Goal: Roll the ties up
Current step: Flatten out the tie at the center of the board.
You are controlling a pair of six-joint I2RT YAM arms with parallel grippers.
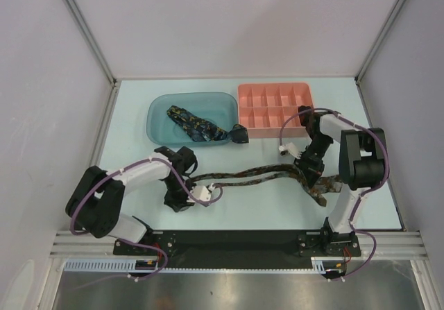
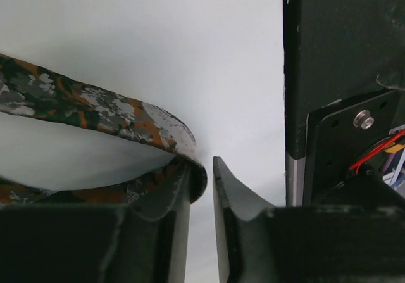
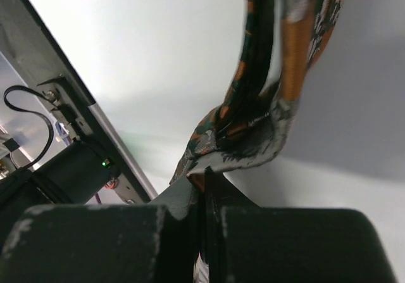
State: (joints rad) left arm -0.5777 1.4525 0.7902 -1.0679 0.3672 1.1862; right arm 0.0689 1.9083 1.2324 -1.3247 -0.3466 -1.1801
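Nothing rolled yet: orange-flecked tie (image 1: 243,178) lies stretched along the desk's (image 1: 277,213) middle, right fingers (image 3: 177,232) clamped on it, left fingers (image 2: 237,207) narrowly apart at its fold; navy tie (image 1: 198,124) lies in the blue tray (image 1: 163,116).

no legible text, label, brand, number or sign on anything in the three views
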